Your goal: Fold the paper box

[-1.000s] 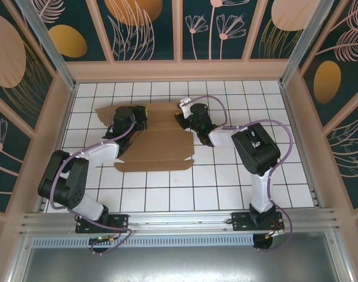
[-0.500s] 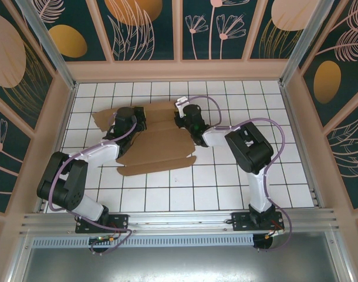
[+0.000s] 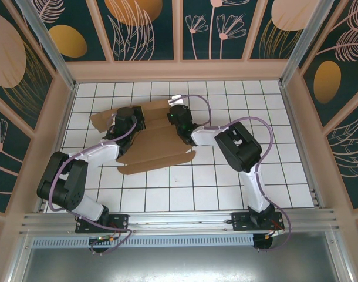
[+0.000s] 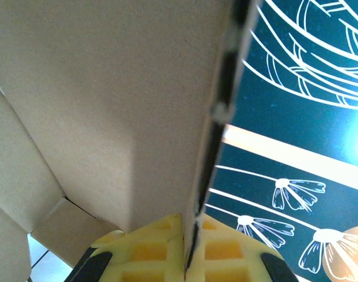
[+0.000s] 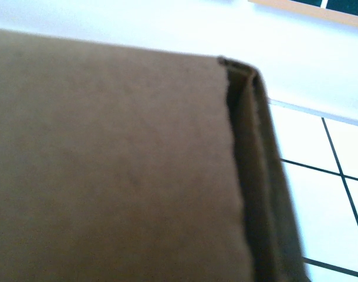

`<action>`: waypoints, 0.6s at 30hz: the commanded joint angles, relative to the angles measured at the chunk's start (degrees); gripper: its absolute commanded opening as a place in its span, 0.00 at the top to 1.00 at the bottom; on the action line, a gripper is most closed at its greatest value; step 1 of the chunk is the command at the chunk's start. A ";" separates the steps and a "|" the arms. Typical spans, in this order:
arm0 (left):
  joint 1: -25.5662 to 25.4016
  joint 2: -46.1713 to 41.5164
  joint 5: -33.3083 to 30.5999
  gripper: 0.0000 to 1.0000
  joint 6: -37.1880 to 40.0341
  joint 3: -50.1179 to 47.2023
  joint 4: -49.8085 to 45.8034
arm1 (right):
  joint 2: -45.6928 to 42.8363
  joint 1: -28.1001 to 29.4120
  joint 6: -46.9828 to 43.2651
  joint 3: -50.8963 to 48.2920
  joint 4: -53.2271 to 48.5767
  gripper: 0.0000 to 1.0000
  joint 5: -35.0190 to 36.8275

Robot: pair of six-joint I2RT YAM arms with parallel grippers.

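The plain brown die-cut cardboard box [image 3: 158, 147] lies on the far half of the white tiled table [image 3: 226, 188]. The left gripper [image 4: 186, 249] is clamped on a raised flap edge. How far the right gripper [image 3: 174, 111] is open, I cannot tell. Uneven pulling could tear the flap or crease it crookedly.

Paper box [image 3: 158, 147] on table [image 3: 226, 188]
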 commanded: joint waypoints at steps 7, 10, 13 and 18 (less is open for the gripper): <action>-2.21 -0.38 7.67 1.00 -1.78 -0.43 -4.01 | 3.13 -0.95 0.96 2.24 -10.55 0.94 6.06; -2.20 -0.56 7.29 1.00 -1.78 -1.33 -3.71 | 0.40 -1.47 0.33 -1.83 -6.24 0.83 1.80; -2.17 -0.40 6.82 1.00 -1.94 -2.27 -3.26 | -4.47 -2.10 -1.58 -9.41 2.18 0.66 -4.26; -2.20 0.06 6.92 1.00 -2.00 -2.26 -2.87 | -11.02 -2.77 -5.13 -19.86 14.41 0.42 -10.03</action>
